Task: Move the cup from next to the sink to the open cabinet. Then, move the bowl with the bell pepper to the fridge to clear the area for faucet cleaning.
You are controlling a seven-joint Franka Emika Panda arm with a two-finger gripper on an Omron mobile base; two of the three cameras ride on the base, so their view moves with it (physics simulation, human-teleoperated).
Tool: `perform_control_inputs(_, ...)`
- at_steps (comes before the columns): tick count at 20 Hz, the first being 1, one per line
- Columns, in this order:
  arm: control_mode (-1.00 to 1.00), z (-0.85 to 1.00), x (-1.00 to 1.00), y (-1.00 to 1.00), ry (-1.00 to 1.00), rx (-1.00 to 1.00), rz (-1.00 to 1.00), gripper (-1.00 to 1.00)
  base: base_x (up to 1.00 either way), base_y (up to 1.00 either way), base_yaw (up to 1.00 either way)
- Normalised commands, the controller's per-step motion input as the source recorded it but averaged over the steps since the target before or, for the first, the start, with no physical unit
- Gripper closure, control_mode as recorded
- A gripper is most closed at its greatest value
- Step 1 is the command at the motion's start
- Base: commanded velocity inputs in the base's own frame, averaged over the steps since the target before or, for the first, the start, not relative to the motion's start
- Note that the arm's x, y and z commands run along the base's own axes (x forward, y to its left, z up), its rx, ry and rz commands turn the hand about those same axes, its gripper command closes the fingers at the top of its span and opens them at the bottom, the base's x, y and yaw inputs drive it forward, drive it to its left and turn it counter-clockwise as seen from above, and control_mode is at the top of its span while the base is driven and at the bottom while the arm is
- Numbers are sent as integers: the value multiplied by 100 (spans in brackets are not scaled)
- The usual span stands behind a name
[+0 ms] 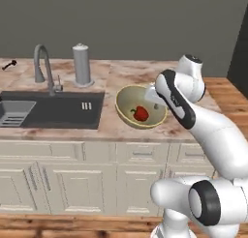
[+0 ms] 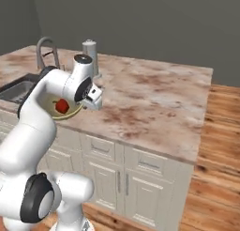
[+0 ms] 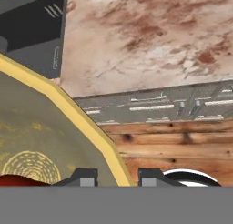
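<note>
hand [image 3: 117, 176]: fingers closed on the bowl's rim, holding it
bowl [image 1: 127, 99]: held in the air, above the counter's front part
bell pepper [image 1: 141, 113]: inside bowl
step: likely the second, carrying the bowl to the fridge
next: keep hold of the rim, carry on to the fridge

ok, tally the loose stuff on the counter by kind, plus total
Bowl, held in the air: 0
Red bell pepper, inside the lifted bowl: 0
Grey canister behind the sink: 1
Small dark object, too small to identify: 1
Total: 2
</note>
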Motion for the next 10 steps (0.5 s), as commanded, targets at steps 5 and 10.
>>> perform_control_inputs(5,100,0,0,0,0,0,0,100,-13,26,87)
perform_control_inputs(10,100,0,0,0,0,0,0,100,2,61,79)
